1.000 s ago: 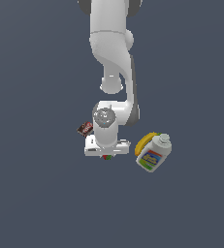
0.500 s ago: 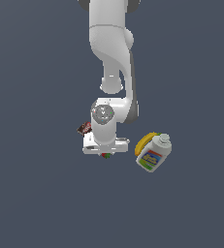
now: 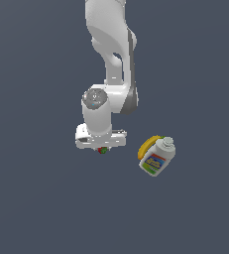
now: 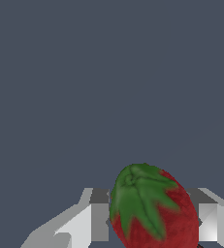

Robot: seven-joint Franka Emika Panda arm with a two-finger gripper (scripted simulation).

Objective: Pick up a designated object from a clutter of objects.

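plain dark grey-blue floor (image 3: 36,198), even light

Strawberry (image 4: 152,210) between jaws; bottle (image 3: 156,158) against banana (image 3: 148,144), exterior view's right.

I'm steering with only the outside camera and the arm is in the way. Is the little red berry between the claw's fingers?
Observer: Yes. In the wrist view the strawberry sits between the two fingers of the claw.
Operator: Which way is its green top facing?
Observer: Its green leaves face up towards the wrist camera.
Operator: Are the fingers squeezing it yet?
Observer: The fingers sit close on both sides of it, but I cannot tell whether they touch it.
Operator: Is anything else near it?
Observer: The wrist view shows bare grey floor beyond the strawberry and a bit of something pale at the left edge.
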